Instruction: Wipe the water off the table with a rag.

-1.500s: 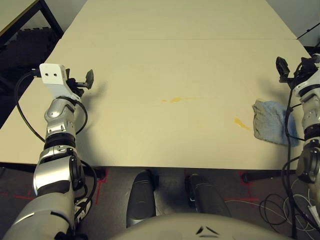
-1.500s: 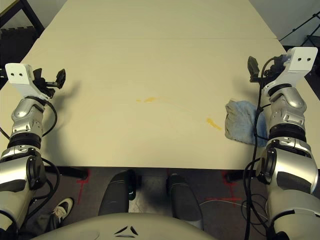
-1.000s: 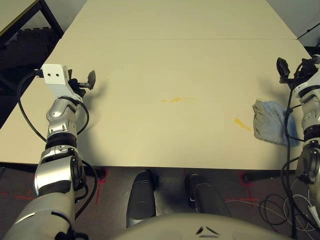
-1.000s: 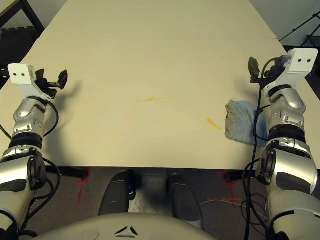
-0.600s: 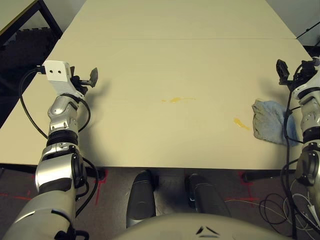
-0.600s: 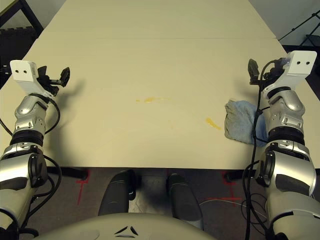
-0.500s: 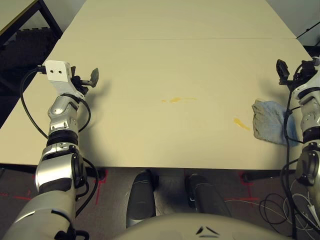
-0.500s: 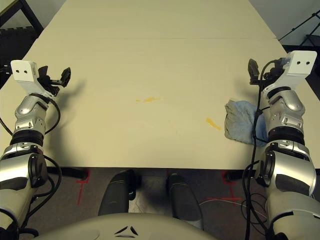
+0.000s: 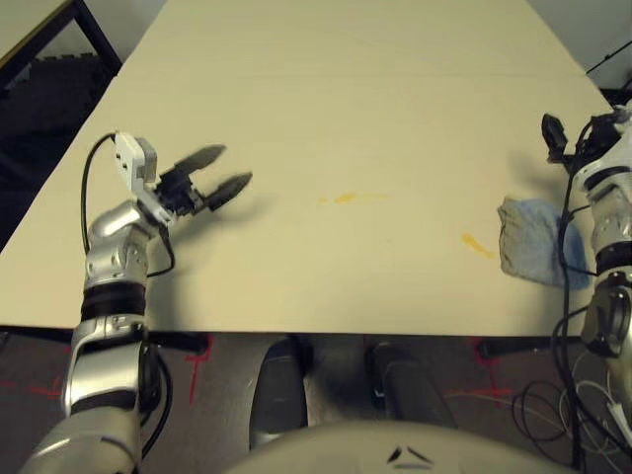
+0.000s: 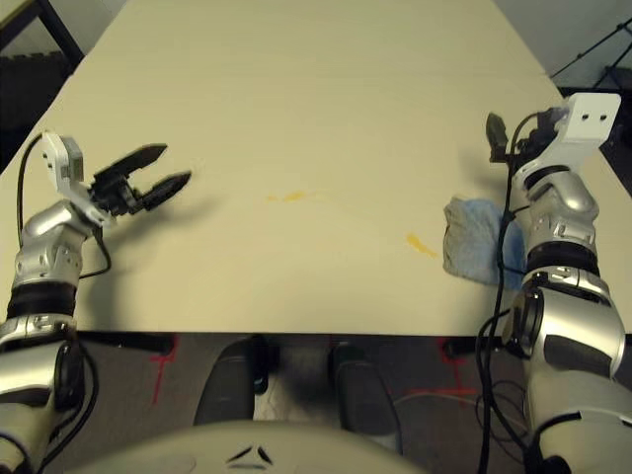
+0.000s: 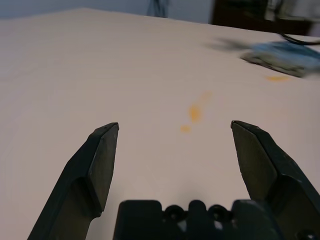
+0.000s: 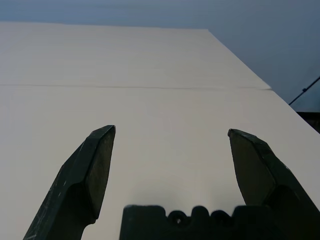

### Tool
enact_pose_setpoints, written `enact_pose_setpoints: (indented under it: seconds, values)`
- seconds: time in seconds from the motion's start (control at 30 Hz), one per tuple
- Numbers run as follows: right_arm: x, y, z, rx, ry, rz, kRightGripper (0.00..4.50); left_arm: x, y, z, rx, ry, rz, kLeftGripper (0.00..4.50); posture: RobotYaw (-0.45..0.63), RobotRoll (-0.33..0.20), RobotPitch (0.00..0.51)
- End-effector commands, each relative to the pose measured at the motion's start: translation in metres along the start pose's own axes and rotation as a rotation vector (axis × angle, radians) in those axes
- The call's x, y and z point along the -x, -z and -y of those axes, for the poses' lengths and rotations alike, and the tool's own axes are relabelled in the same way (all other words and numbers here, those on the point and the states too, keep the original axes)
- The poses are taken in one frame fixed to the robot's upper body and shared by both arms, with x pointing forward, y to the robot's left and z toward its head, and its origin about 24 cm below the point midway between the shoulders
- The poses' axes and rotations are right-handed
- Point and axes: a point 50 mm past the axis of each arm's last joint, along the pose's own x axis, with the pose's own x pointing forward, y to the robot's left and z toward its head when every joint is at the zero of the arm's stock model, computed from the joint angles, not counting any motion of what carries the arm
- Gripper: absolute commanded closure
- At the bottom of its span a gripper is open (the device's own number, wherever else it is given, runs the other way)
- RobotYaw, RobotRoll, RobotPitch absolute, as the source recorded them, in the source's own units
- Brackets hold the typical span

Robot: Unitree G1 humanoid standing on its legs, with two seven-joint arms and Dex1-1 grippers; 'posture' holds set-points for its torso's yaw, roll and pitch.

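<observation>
Both jaws are spread wide and holding nothing: our left gripper (image 9: 225, 170) hangs over the near-left part of the table (image 9: 346, 89), pointing across toward the spills, and our right gripper (image 12: 172, 150) sits up above the right edge, aimed at bare tabletop.

Nearest to us on the right, the rag (image 9: 531, 251) lies in a lump just beside the right forearm, below and behind those fingers, so we'd guess a straight reach overshoots it. One streak of water (image 9: 477, 244) sits right next to the rag; dragging the cloth sloppily could smear it wider. Farther out, mid-table, there's the other smear (image 9: 345, 197), well apart from the rag. Nothing else blocks the way, apart from the cable dangling beside our right arm.
</observation>
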Motion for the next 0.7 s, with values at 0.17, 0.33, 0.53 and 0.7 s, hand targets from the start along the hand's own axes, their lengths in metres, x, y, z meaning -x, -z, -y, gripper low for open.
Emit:
enact_pose_setpoints:
  seconds: [0.17, 0.33, 0.53, 0.7]
  values:
    - [0.002, -0.006, 0.009, 0.023, 0.005, -0.005, 0.01, -0.009, 0.006, 0.007, -0.038, 0.177, -0.158, 0.00, 0.15, 0.000, 0.136]
    - [0.010, -0.008, 0.023, 0.025, 0.007, -0.031, 0.01, -0.014, 0.006, 0.008, -0.056, 0.209, -0.154, 0.00, 0.15, 0.000, 0.136]
    - [0.028, -0.016, 0.051, 0.016, -0.064, -0.251, 0.01, -0.018, 0.008, 0.010, -0.074, 0.221, -0.142, 0.00, 0.11, 0.000, 0.137]
    - [0.051, -0.041, 0.065, -0.049, -0.165, -0.355, 0.01, -0.018, 0.012, 0.012, -0.072, 0.230, -0.149, 0.00, 0.10, 0.000, 0.138]
